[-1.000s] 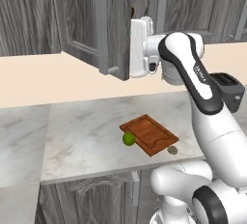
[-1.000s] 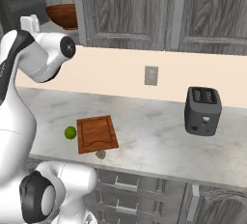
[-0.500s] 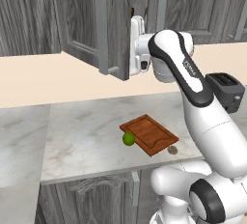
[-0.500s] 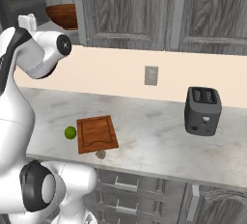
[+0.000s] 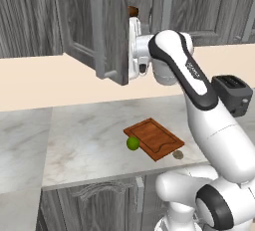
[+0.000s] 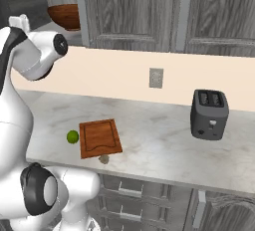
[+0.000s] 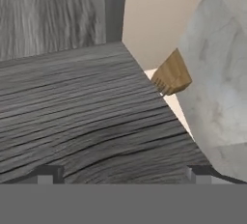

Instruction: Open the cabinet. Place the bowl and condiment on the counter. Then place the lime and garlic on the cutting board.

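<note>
Grey-grained cabinet point(image 5: 99, 36) door hangs ajar in the left base view. Right base view: bowl point(image 6: 64, 16) sits on the shelf inside, just beyond the arm. Hand view: gripper point(image 7: 123, 175) spread wide, empty, against the door.

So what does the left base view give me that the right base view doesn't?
Left base only: the open cabinet door swung out toward the camera, with the hand raised just behind its edge. Right base only: more than a sliver of the bowl on the cabinet shelf, and the wall outlet. Both share the cutting board, the lime beside it, the garlic off its corner, and the toaster.
</note>
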### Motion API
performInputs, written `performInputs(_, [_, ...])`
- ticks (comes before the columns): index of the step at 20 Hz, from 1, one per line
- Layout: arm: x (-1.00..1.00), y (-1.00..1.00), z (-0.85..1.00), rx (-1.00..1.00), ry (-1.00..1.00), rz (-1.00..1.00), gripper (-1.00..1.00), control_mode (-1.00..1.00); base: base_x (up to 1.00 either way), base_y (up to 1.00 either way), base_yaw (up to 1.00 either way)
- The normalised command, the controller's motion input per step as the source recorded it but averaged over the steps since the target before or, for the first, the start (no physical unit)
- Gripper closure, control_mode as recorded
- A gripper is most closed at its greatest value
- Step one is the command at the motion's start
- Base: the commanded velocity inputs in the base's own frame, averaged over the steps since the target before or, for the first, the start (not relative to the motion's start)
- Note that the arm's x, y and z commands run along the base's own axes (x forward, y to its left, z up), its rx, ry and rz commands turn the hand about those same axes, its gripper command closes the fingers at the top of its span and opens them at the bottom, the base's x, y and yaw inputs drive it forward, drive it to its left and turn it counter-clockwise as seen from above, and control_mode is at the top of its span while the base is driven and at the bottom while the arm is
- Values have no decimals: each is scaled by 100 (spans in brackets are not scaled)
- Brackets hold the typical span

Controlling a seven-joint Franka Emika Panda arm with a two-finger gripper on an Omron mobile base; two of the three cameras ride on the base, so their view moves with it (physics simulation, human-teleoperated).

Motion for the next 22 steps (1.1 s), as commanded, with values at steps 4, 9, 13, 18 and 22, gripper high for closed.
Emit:
performInputs(4, [-8, 51, 0, 0, 10, 14, -100, -100, 0, 0, 0])
performInputs(9, [0, 72, 0, 0, 11, 15, -100, -100, 0, 0, 0])
performInputs(13, [-6, 77, 0, 0, 10, 13, -100, -100, 0, 0, 0])
performInputs(18, [-14, 64, 0, 0, 7, 6, -100, -100, 0, 0, 0])
performInputs(22, [-24, 27, 0, 0, 2, 3, -100, -100, 0, 0, 0])
